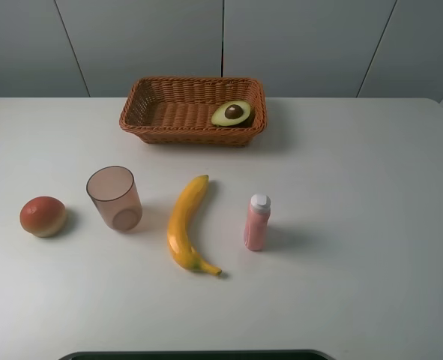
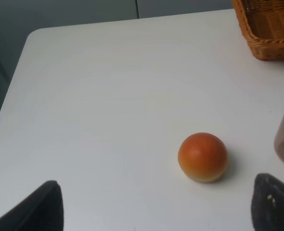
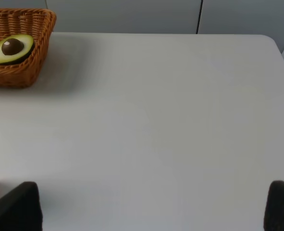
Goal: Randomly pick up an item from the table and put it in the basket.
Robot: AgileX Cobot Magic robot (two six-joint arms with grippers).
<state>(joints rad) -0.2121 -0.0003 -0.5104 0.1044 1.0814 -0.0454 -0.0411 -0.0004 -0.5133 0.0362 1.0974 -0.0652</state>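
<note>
The halved avocado [image 1: 231, 113] lies flesh up with its brown pit showing, inside the brown wicker basket [image 1: 193, 135] at its right end; the right wrist view shows it too [image 3: 11, 48]. The basket stands at the back middle of the white table [image 1: 341, 187]. Neither arm shows in the exterior high view. My left gripper [image 2: 154, 214] is shut and empty, low over the table's left side, near the round fruit. My right gripper [image 3: 149, 214] is open and empty over the bare right side, well away from the basket [image 3: 21, 72].
A yellow banana [image 1: 185, 223] lies mid-table. A translucent brownish cup [image 1: 115, 198] stands left of it, and a round orange-red fruit [image 1: 43, 216] further left. A small pink bottle [image 1: 256, 222] with a white cap stands right of the banana.
</note>
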